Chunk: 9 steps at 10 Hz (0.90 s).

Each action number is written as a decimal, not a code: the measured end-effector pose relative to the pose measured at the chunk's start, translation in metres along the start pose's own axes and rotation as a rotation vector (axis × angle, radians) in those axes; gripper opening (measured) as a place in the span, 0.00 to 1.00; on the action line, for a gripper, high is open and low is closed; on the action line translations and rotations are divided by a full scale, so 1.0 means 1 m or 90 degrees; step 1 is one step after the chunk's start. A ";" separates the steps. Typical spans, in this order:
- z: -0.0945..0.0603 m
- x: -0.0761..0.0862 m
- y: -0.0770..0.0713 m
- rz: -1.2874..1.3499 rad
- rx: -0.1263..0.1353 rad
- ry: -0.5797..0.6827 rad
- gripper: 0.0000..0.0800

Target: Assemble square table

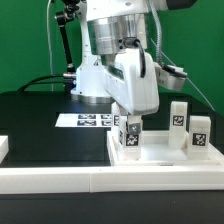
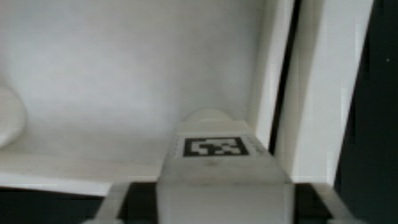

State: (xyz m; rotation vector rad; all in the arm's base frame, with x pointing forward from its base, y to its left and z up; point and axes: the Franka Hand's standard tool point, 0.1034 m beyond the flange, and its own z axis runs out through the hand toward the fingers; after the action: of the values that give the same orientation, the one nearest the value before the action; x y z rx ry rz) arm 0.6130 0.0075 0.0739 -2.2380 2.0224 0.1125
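A tagged white leg (image 1: 129,137) is held upright over the square tabletop (image 1: 160,158), seemingly touching it, clamped in the gripper (image 1: 129,128). The arm is reached straight down. Two more legs (image 1: 190,123) are stood near the exterior view's right.

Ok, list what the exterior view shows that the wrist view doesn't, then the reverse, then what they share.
Only the exterior view shows the robot arm, the marker board on the black surface, and two more tagged legs standing at the exterior view's right. Only the wrist view gives a close look down the held leg's tagged face and the bare tabletop below it. Both show the gripper shut on one tagged leg, over the white tabletop and near its raised rim.
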 end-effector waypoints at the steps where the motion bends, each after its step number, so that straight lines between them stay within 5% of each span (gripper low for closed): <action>1: 0.000 0.000 0.000 0.039 0.003 -0.002 0.36; 8: 0.000 -0.001 -0.003 0.179 0.013 -0.003 0.36; 9: 0.000 -0.001 -0.002 0.147 0.011 -0.003 0.59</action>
State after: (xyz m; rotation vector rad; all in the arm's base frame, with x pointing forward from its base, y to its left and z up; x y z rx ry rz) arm 0.6153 0.0086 0.0740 -1.9841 2.2633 0.1197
